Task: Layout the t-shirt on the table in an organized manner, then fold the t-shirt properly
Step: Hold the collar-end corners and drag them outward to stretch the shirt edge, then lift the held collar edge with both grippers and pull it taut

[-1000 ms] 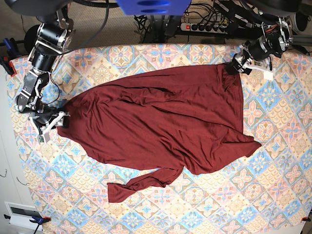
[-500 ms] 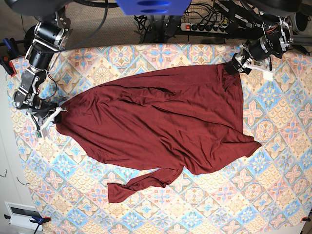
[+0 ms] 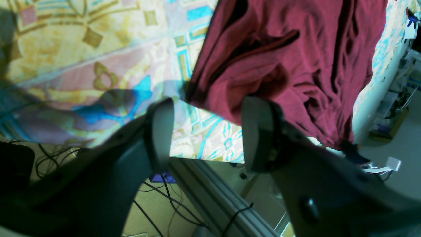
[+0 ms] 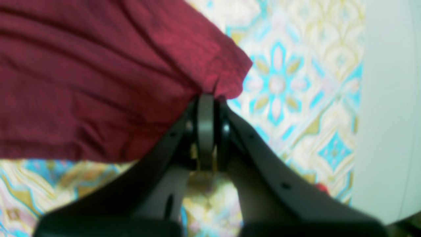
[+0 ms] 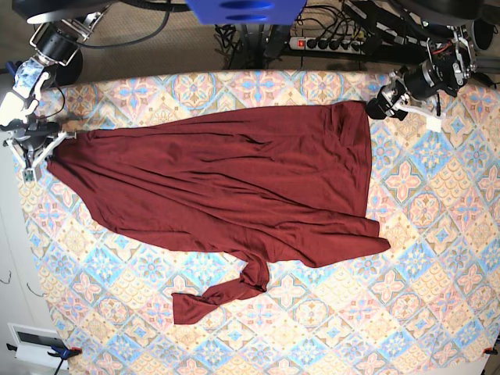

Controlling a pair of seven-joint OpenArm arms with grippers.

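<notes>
T-shirt (image 5: 226,183): we've got the maroon tee lying stretched across the table (image 5: 437,258), running from the far left edge over to the far right, wrinkled all over and clearly not flat yet.

Sleeve (image 5: 223,293): one twisted strip of it trails toward the near side, knotted up where it leaves the body.

Right corner (image 5: 375,244): a pointed flap pokes out to the right, about halfway down the table.

Right gripper (image 5: 48,144): over at the far left edge in the base view; its wrist camera shows the jaws pinched tight together on the hem corner of the t-shirt (image 4: 98,82), with the fabric bunching right at the tips (image 4: 205,102).

Left gripper (image 5: 384,104): at the far right, just beside the tee's top corner. From its wrist view the two fingers (image 3: 253,131) stand well apart with the patterned cloth visible between them, nothing clamped. One finger overlaps the edge of the t-shirt (image 3: 289,65) in that view; we can't tell if it's actually touching.

Table cloth (image 3: 82,65): pastel diamond tiles, blue, pink and yellow.

Power strip (image 5: 336,44): sits behind the far edge among a mess of cables.
</notes>
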